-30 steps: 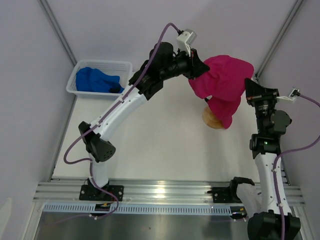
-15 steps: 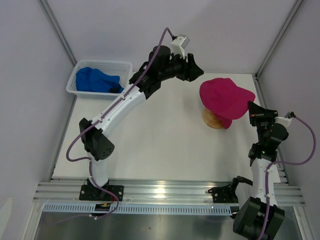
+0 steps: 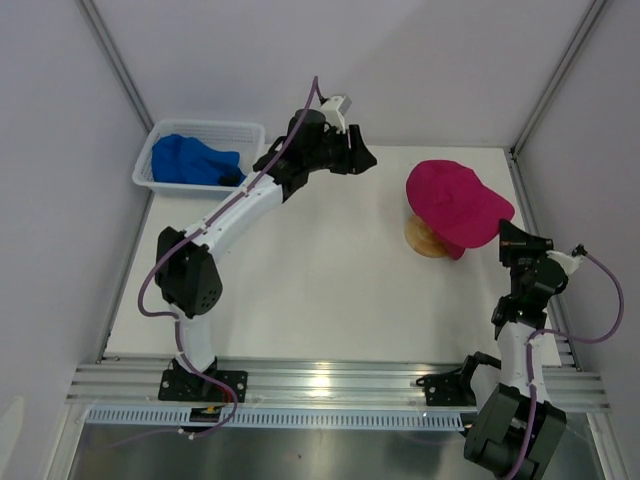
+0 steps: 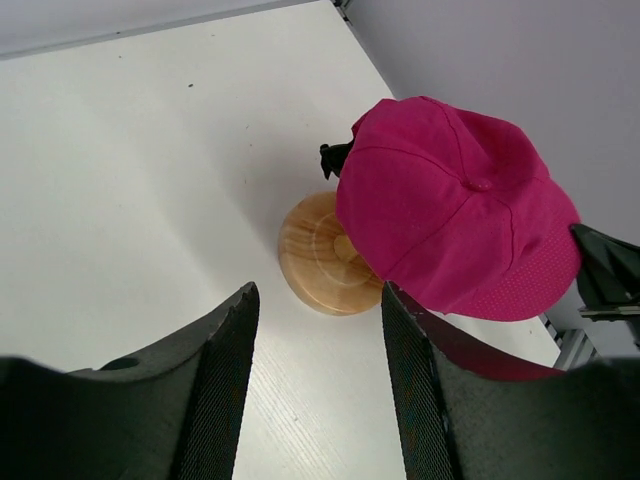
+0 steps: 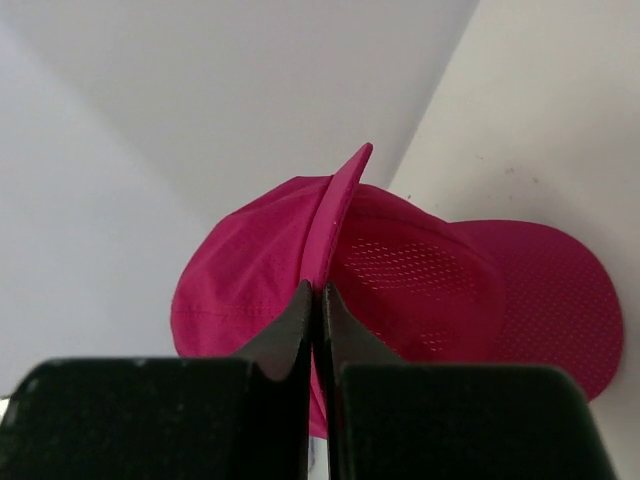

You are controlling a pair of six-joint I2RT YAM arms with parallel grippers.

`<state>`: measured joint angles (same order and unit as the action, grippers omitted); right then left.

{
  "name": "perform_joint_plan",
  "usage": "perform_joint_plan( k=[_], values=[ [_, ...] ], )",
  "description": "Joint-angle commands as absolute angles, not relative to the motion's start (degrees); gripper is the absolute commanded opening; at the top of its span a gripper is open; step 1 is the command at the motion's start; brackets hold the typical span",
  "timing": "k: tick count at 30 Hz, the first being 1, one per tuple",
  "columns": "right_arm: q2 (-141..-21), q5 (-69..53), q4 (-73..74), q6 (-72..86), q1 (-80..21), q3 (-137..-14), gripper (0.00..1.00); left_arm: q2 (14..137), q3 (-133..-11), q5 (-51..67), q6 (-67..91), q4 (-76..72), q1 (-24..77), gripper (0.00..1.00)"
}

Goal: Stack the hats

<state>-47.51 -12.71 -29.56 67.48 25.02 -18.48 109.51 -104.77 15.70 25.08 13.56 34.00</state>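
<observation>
Magenta hat point(image 4: 450, 200) sits on top of the wooden stand point(image 4: 315, 255), with a gripper on either side.
Left gripper point(image 3: 362, 158) hangs well left of the stand, fingers spread wide and holding nothing. Right gripper point(image 5: 320, 290) sits just right of the stand by the brim, fingers pinched nearly together. Blue hats point(image 3: 190, 160) lie in the white basket point(image 3: 250, 128), far left of the stand.

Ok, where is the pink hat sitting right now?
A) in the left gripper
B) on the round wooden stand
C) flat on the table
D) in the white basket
B: the pink hat sits over the wooden stand, and the left gripper hangs open, apart from it.
</observation>
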Motion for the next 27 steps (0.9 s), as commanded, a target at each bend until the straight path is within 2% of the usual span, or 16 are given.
perform_joint_plan(
  k=[1,11,21,27],
  values=[
    [-49.5,-9.6,-33.2,68.2,26.0,-14.8,0.00,109.6,-104.9,18.2,26.0,10.5,34.2,0.55],
    [-59.0,-15.5,-40.9,62.8,26.0,-11.1,0.00,111.1,-103.4,23.7,25.8,9.4,34.2,0.51],
    [-71.4,-22.6,-43.3,58.7,26.0,-14.7,0.00,112.1,-101.7,25.8,24.2,10.5,34.2,0.50],
    [-70.9,-20.0,-38.1,53.4,26.0,-16.1,0.00,112.3,-101.9,27.2,23.6,10.3,34.3,0.50]
  ],
)
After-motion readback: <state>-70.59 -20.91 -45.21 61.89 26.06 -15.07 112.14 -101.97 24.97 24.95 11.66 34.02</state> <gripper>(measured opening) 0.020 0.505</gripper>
